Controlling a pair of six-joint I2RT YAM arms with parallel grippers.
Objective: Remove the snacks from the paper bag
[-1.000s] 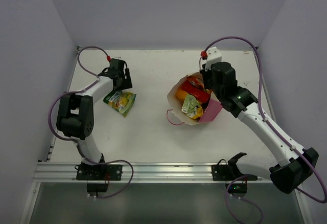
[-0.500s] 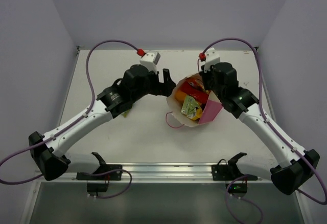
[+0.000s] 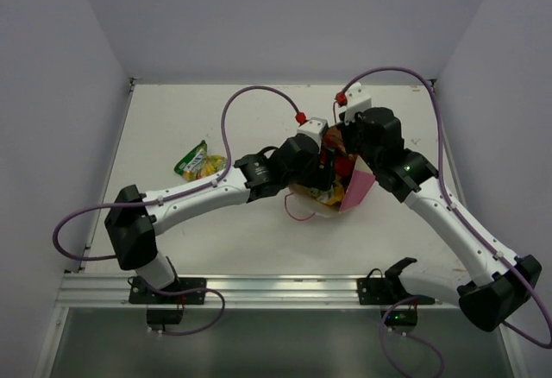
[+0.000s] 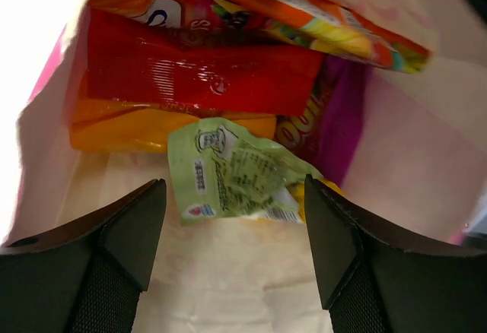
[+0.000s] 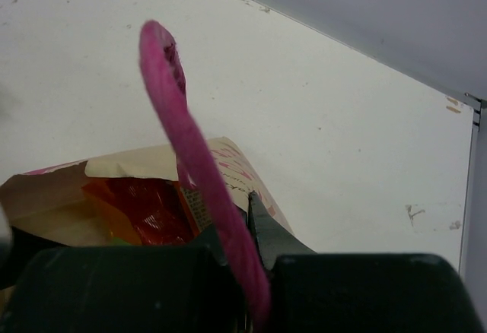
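The white table (image 3: 250,214) carries everything. The left arm (image 3: 198,195) stretches across from the near left corner towards the table's right half. The right arm (image 3: 448,214) reaches in from the near right corner.

The upright paper bag with pink narrow sides and cream printed faces (image 3: 355,190) stands in the right half of the table, about midway between the near and far edges. It is tilted and its mouth is open. The left fingers (image 4: 129,226) are inside that mouth, spread apart and holding nothing, one on either side of a crumpled pale green packet (image 4: 236,169).

Deeper in the bag lie a shiny red packet (image 4: 198,74), an orange packet across the top (image 4: 304,14), a second orange packet under the red one (image 4: 122,131) and a purple-magenta packet (image 4: 335,112).

A green-yellow packet (image 3: 200,164) lies flat on the table near the left edge, well apart from the bag.

The right fingers (image 5: 262,230) are closed on the bag's thin pink cord handle (image 5: 190,143), whose loop stands up above them.
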